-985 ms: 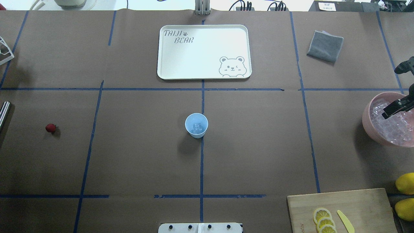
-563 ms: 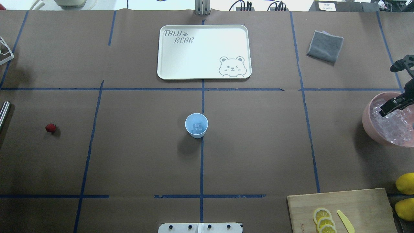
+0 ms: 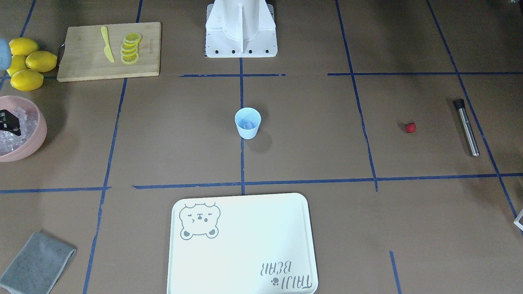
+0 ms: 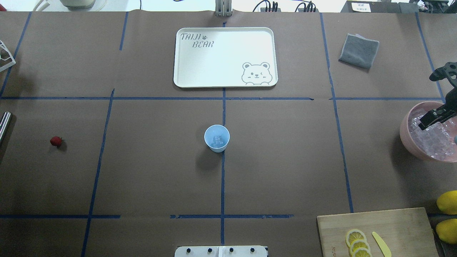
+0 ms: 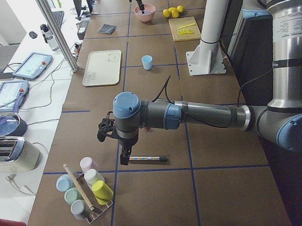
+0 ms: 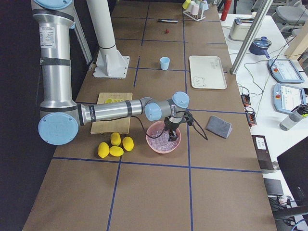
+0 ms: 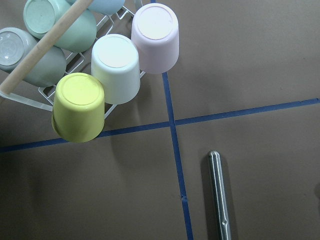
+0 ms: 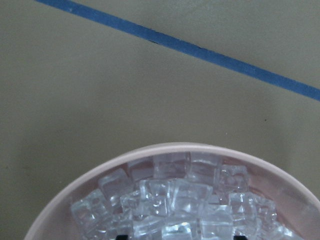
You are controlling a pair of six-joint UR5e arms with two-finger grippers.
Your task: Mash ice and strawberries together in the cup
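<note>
The pale blue cup (image 4: 216, 138) stands upright at the table's centre, with one small clear ice cube (image 3: 246, 122) in it. The dark red strawberry (image 4: 55, 141) lies alone at the far left. More ice (image 4: 432, 141) fills the pink bowl (image 4: 403, 132) at the right edge. My right gripper (image 4: 428, 121) is low over that ice. In the right wrist view its dark fingertips (image 8: 122, 235) stand wide apart, so it is open. My left gripper (image 5: 124, 154) hangs over the steel muddler (image 5: 147, 158). It shows only in the exterior left view, so I cannot tell if it is open.
A white bear tray (image 4: 225, 57) lies beyond the cup and a grey cloth (image 4: 358, 50) at the far right. A cutting board (image 4: 378, 232) holds lemon slices and a yellow knife, with whole lemons (image 4: 448, 202) beside it. A rack of coloured cups (image 7: 115, 65) stands near the muddler (image 7: 219, 195).
My right gripper has shifted a little toward the left side of the pink bowl, staying over the ice. The cup and the strawberry have not moved.
</note>
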